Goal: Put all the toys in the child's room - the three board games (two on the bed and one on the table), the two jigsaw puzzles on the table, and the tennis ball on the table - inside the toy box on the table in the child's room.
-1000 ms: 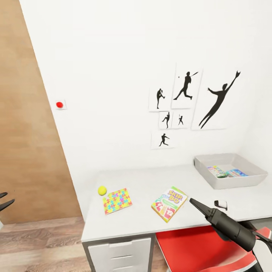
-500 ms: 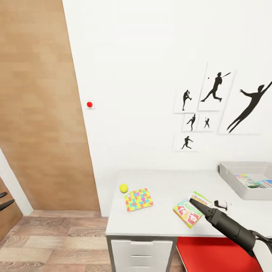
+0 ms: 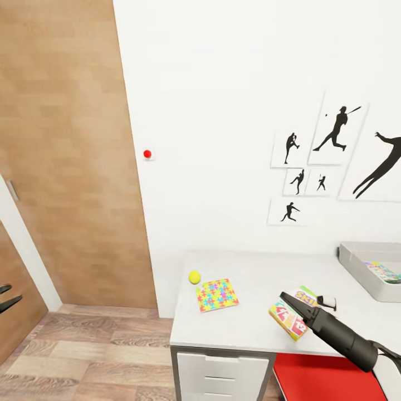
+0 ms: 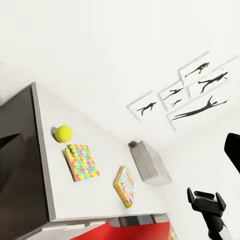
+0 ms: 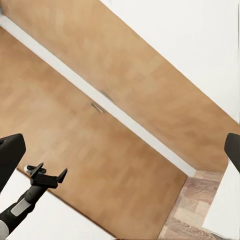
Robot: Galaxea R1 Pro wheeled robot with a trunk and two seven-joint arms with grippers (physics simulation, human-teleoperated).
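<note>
On the pale surface (image 3: 256, 328), the tennis ball (image 3: 194, 276) and a jigsaw puzzle (image 3: 218, 294) lie touching near its left edge. The Skip-Bo game (image 3: 291, 317) lies near the front edge, partly behind the right claw (image 3: 285, 297); I cannot tell its spread. The toy box (image 3: 367, 274) sits toward the back right. The left claw (image 3: 6, 296) is spread wide, holding nothing.

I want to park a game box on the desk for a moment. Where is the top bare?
Bare top lies on the table between the jigsaw puzzle and the Skip-Bo box, and along the back wall towards the toy box. It is crowded at the left end, where the tennis ball sits close beside the puzzle, and around the Skip-Bo box near the right claw.
</note>
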